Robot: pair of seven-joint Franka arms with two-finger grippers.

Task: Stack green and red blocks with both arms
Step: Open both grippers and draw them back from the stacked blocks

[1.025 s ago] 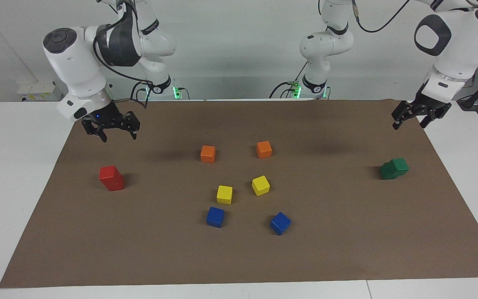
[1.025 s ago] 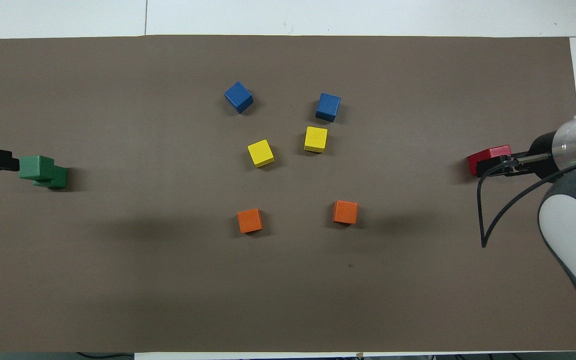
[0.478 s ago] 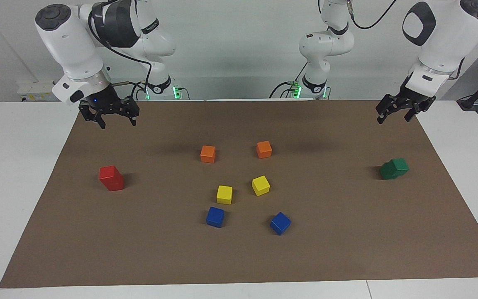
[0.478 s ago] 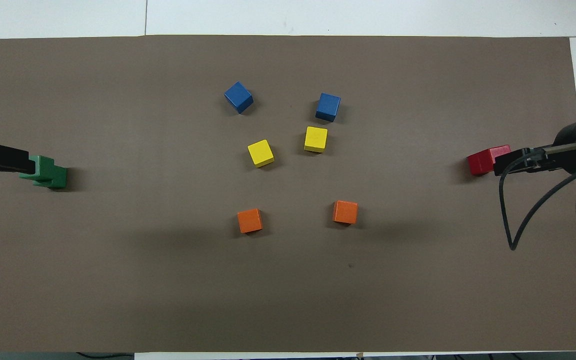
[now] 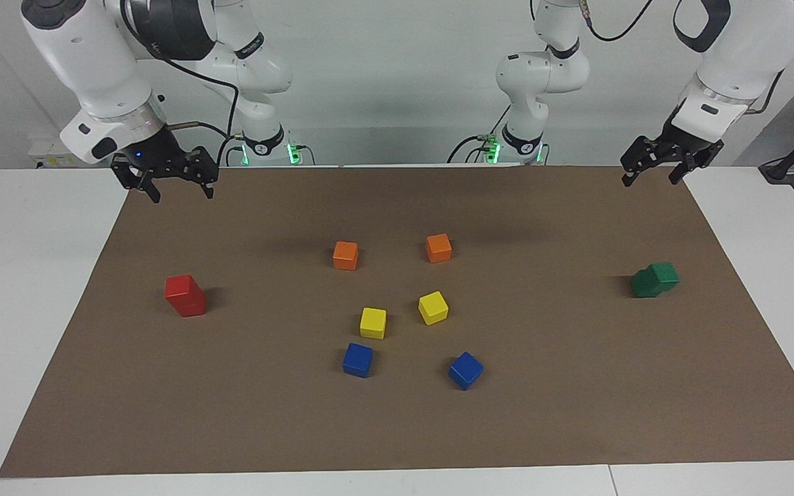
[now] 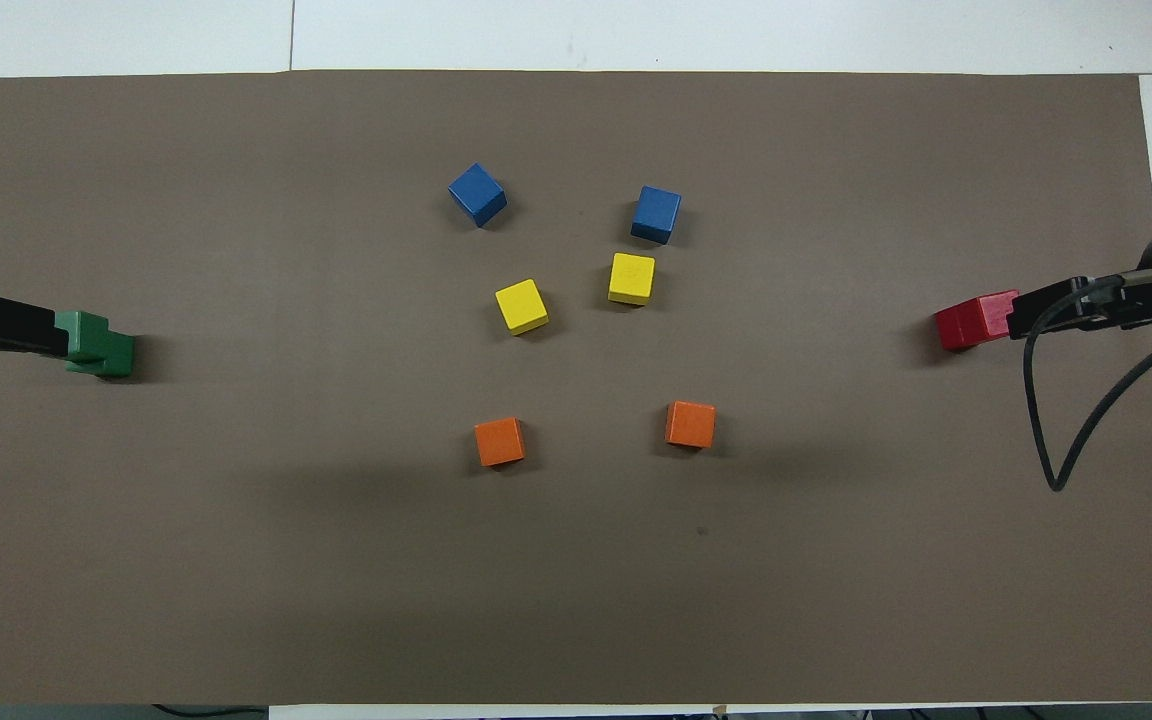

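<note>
Grippers first: the right gripper (image 5: 168,180) hangs in the air midway along the mat's (image 5: 576,413) edge at the right arm's end, fingers spread and holding nothing. The left gripper (image 5: 659,164) hangs over the matching spot at the left arm's end, fingers also apart and empty.

Nearest the robots come two orange cubes (image 5: 345,255), side by side but apart, in the middle of the mat. Farther from the robots, at the right arm's end, the red stack (image 5: 185,295) stands with one red cube squarely on the other. At the left arm's end the green stack (image 5: 655,280) looks less tidy: the top cube sits skewed and off-centre on the lower one, overhanging it. Farther still lie two yellow cubes (image 5: 373,322), then two blue cubes (image 5: 358,359) nearest the outer edge.

Both stacks appear built, so the job looks close to finished. The weak spot, I think, is the green pair: with that overhang, a bump to the table or a gripper brushing it could tip the top cube off. The red pair looks steadier.
</note>
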